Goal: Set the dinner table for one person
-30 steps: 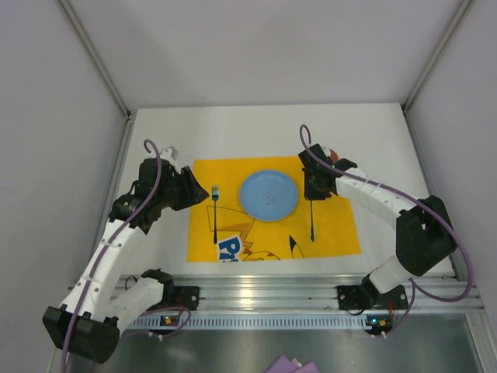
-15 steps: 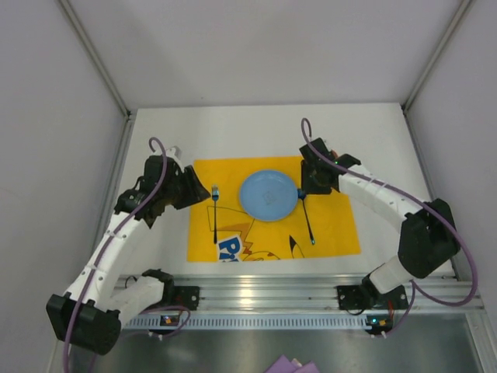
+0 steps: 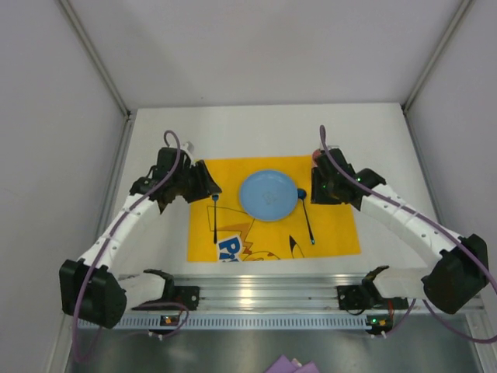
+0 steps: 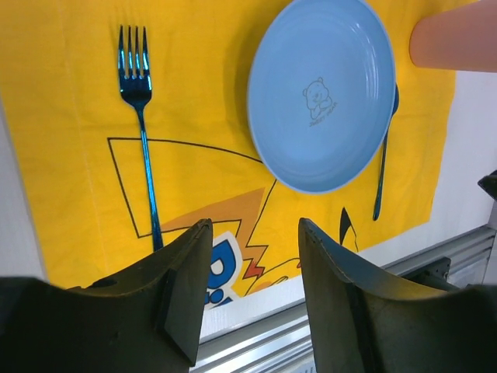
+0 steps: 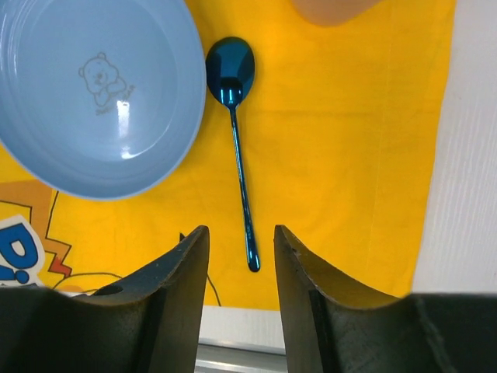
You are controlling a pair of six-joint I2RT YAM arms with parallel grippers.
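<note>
On inspection, your dinner table point(image 3: 256, 132) was the broad white surface filling the enclosure, with the arm bases and an aluminium rail point(image 3: 264, 291) along its near edge. A yellow cartoon-printed placemat point(image 3: 334, 225) lay flat on it, about midway between your two arms. A light blue plate point(image 3: 268, 194) with a small bear printed at its centre sat upright on the far half of the mat. A blue fork point(image 3: 215, 217) lay on the mat to the left of the plate and clear of it, with its tines pointing to the far side. A blue spoon point(image 3: 307, 214) lay to the right, with its bowl close against the plate's rim; I could not tell whether the two touched. Its handle slanted toward the near edge. A peach-coloured object point(image 4: 454, 39) stood at the mat's far right corner, too cropped to identify. Your left gripper point(image 4: 253, 229) hung above the mat's left edge beside the fork, its jaws spread and nothing between them. Your right gripper point(image 5: 241, 233) hung over the right part of the mat, above the spoon. It was likewise released and gripped nothing, and the spoon lay flat on the cloth beneath it.
</note>
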